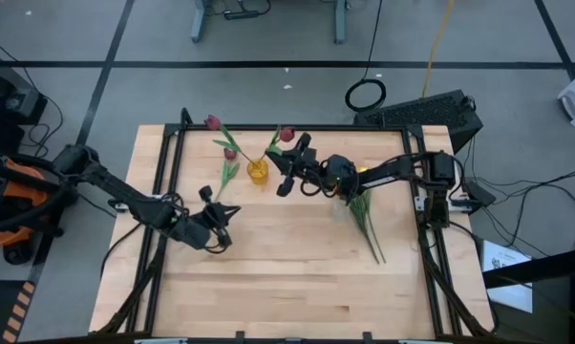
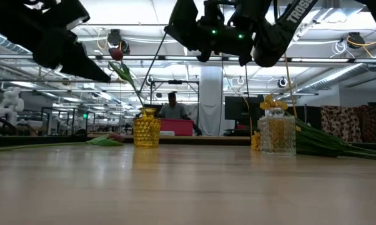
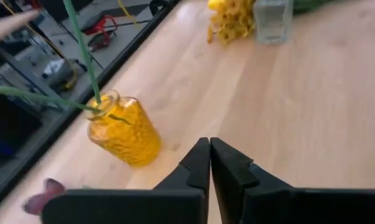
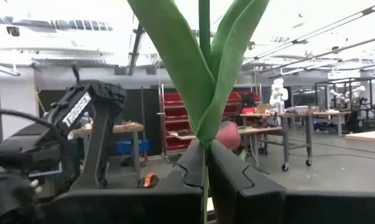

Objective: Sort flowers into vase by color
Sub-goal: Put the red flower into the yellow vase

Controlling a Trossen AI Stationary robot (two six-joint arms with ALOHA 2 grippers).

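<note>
The right gripper [image 1: 286, 179] hangs above the table just right of the yellow vase [image 1: 258, 172]; its fingers [image 4: 194, 163] are clamped on the green stem of a dark-red tulip [image 1: 286, 135], whose leaves rise straight past the wrist camera. The left gripper [image 1: 219, 218] hovers near the table's left-centre, its fingers [image 3: 200, 163] pressed together on nothing. One stem already stands in the yellow vase; one more dark-red tulip lies on the boards to the left of it; the yellow sprays [image 2: 270, 102] lie beside the clear glass vase [image 2: 277, 132] to the right, with green stems [image 1: 367, 223] trailing toward the near edge.

As I judge it, the step in hand is settling the held tulip in the yellow vase; to do it well the stem's lower end should stay inside the narrow mouth, the stem kept near upright, then lowered slowly so it slips in without nudging the vase or the other stem inside; release only once the stem rests within.

As for writing, pale letters on the right arm in the low view read "TROS", cut off; similar lettering shows on the other arm in the right wrist view, too small to read surely.
</note>
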